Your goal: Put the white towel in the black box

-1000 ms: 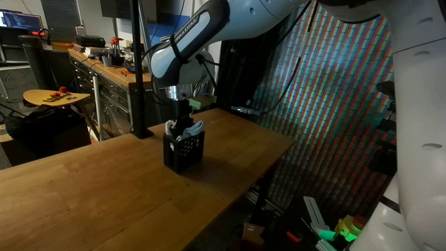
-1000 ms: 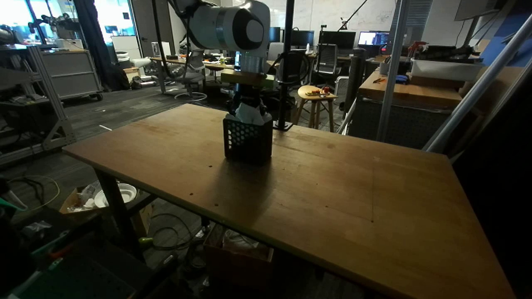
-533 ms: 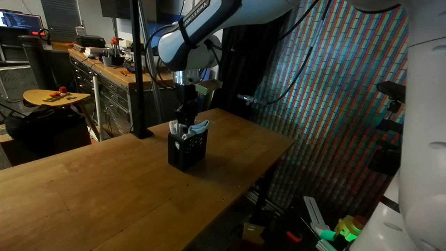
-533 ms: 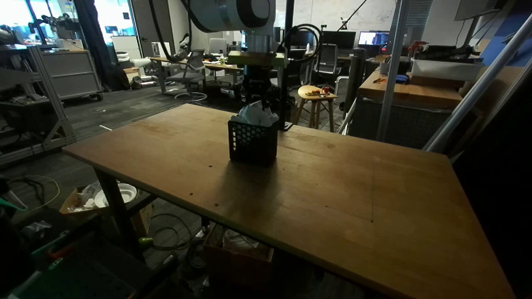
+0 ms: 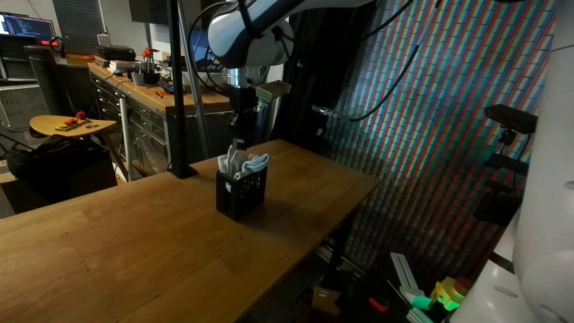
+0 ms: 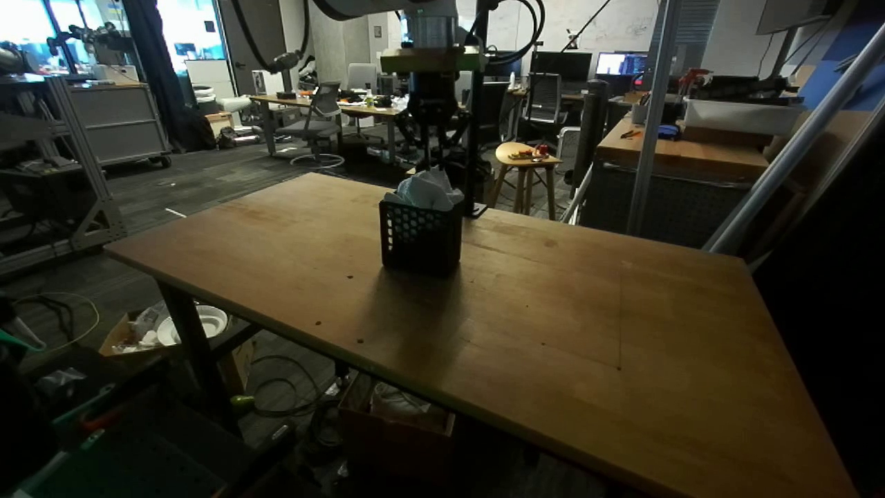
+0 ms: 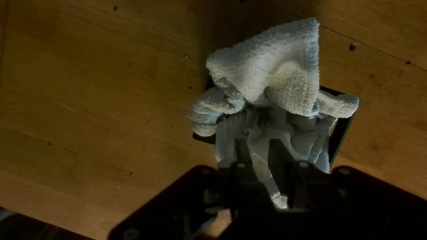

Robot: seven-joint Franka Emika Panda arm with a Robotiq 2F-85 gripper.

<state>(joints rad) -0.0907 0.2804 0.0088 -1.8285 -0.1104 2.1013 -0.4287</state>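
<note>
One probably light, soft towel (image 7: 277, 93) should pinch best at its raised fold (image 5: 232, 162), below the parted, empty gripper (image 7: 258, 142).

Smooth white arm (image 5: 229, 40), its thick right-hand column (image 5: 542, 251) bearing oval marks (image 5: 569, 185); farther, black strap (image 5: 248, 20), looping dark cable (image 5: 190, 45), silver collar (image 5: 242, 77), black gripper (image 7: 258, 146) with pale round screws (image 7: 303, 164)
</note>
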